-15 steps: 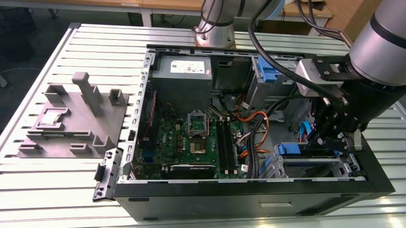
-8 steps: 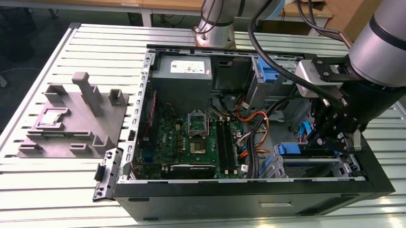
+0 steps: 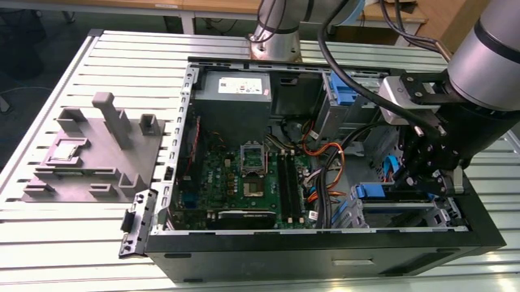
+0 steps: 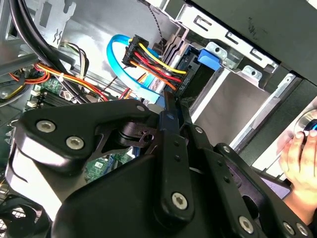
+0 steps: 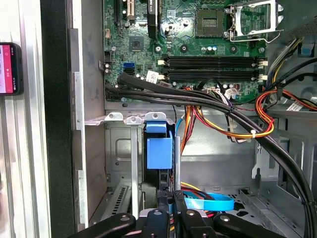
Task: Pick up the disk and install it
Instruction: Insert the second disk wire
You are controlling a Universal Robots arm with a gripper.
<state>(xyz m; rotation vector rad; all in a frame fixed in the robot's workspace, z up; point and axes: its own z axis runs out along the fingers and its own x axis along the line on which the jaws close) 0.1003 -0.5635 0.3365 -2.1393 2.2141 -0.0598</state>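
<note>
One open black computer case [image 3: 325, 246] holds a green motherboard [image 3: 243, 176] and the blue-framed black disk [image 5: 159, 148]. Standing on edge in its metal bay [image 5: 121, 119], the disk runs lengthwise down into it. The black gripper [image 5: 171, 198] is pinched narrowly on the disk's edge.

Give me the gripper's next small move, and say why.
Probably a short, straight push along the drive bay's rails: in the first wrist view the disk stands edge-on between them, the gripper sits right behind it, and the cables hang close beside, so sideways drift looks risky.
</note>
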